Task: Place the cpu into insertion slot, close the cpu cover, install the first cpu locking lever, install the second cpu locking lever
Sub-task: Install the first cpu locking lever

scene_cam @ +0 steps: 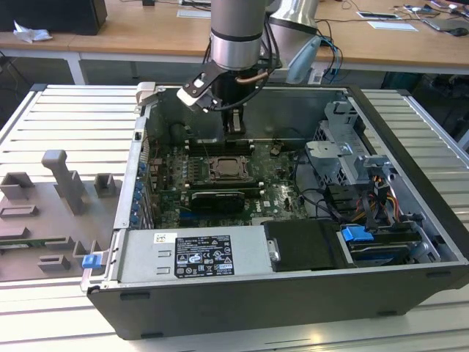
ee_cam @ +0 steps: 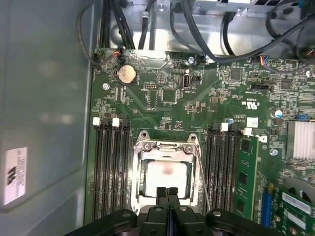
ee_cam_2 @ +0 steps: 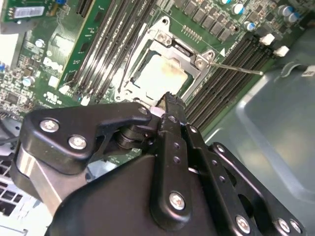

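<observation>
The cpu (ee_cam: 166, 173) sits in the slot (ee_cam: 143, 183), right under the gripper (ee_cam: 167, 192) tips. The cover (ee_cam: 165, 147) lies flat around it. The fingers (ee_cam: 161, 192) are pressed together, holding nothing. A thin lever (ee_cam_2: 236, 67) sticks out beside the cover, away from the gripper.

Bright even room light, glare on the cpu (ee_cam_2: 160, 73); soft shadows

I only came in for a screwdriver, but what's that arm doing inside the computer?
The robot arm's gripper, fingers shut, is poised at the edge of the socket on the green board. The chip already sits in it, with the metal cover folded down around it. One thin wire lever angles away from the socket.
</observation>
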Tool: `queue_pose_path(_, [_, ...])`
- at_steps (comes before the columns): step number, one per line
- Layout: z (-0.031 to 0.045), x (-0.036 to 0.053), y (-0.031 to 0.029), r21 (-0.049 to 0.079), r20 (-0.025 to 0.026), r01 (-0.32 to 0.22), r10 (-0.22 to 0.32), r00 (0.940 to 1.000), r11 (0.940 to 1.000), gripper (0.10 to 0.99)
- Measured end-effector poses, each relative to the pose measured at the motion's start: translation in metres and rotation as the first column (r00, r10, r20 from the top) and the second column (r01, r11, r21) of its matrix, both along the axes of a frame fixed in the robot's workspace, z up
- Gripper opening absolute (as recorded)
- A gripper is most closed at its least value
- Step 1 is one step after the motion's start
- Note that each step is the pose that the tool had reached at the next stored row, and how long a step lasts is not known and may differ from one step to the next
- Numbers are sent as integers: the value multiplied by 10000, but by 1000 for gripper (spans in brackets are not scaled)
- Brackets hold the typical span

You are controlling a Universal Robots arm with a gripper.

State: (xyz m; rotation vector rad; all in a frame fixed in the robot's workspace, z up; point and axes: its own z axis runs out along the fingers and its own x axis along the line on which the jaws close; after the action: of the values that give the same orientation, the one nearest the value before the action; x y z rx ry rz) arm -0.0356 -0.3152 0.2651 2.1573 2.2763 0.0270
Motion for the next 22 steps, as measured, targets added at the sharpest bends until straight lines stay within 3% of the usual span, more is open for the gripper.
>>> queue_pose_path(6, [139, 0, 0, -12, 1, -73, 73, 10000, 10000, 106])
queue_pose_path(8, [139, 0, 0, -46, -2, -621, 621, 9981, 9981, 106])
queue_pose_path(13, [135, 0, 1, -44, -7, -1608, 1608, 9870, 9870, 106])
queue_pose_path(16, [134, 0, 2, -43, -5, -1965, 1965, 9805, 9805, 106])
queue_pose_path(19, [135, 0, 2, -45, -6, -2432, 2432, 9700, 9700, 106])
queue_pose_path(22, [134, 0, 2, -44, -7, -2642, 2642, 9645, 9644, 106])
